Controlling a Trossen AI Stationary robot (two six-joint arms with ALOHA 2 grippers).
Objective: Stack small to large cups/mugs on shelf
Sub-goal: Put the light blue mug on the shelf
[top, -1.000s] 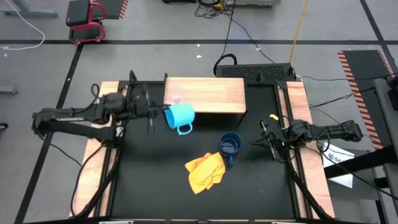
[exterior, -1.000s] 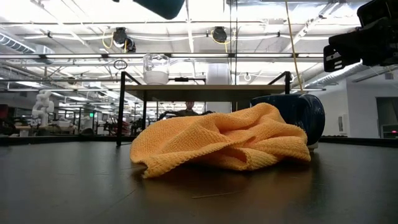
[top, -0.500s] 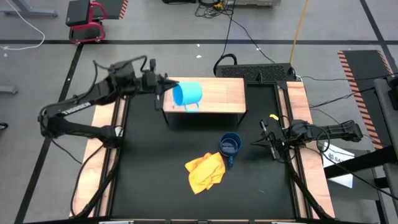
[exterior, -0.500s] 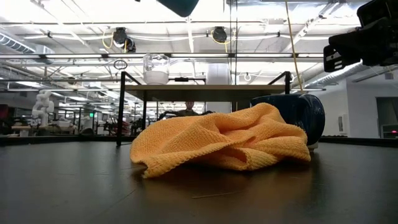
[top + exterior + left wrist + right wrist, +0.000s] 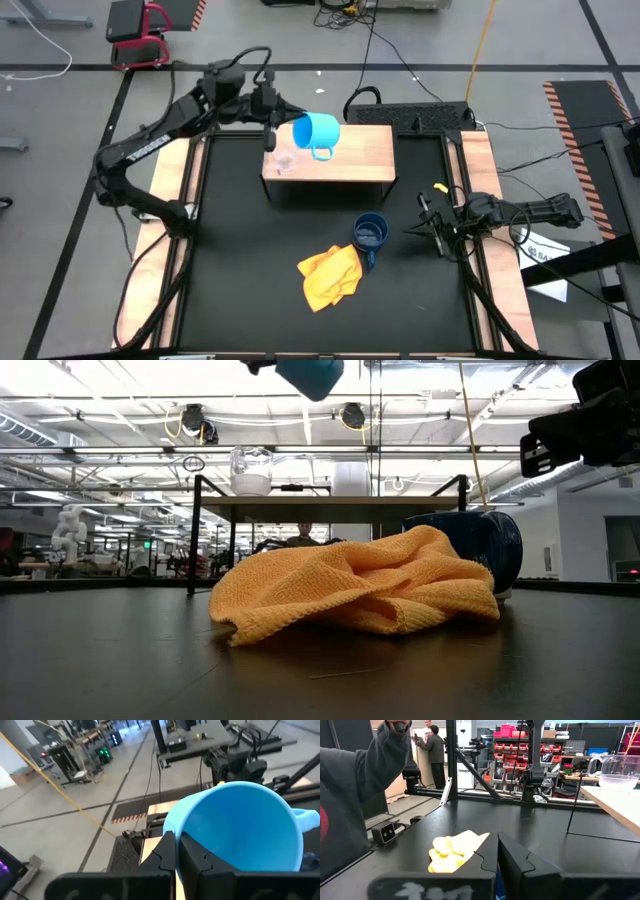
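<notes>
Your left arm reaches up and across the table's far left corner, elbow bent, its forearm pointing toward the shelf. The left gripper sits above the shelf's back-left edge with its fingers pinched tight on the rim of the light blue mug. You have that mug lifted clear of the shelf top and tipped on its side, the mouth facing back toward the wrist and the handle pointing away from the gripper. In the low view it hangs high above the shelf, near the top of the frame.

The clear glass cup stands upright on the shelf's left end, just below the raised mug in the overhead view.

The dark blue mug sits upright on the black table in front of the shelf, touching the crumpled yellow cloth at its near-left side.

Your right arm lies low along the table's right edge, the right gripper pointing toward the dark blue mug with its fingers closed together on nothing.
</notes>
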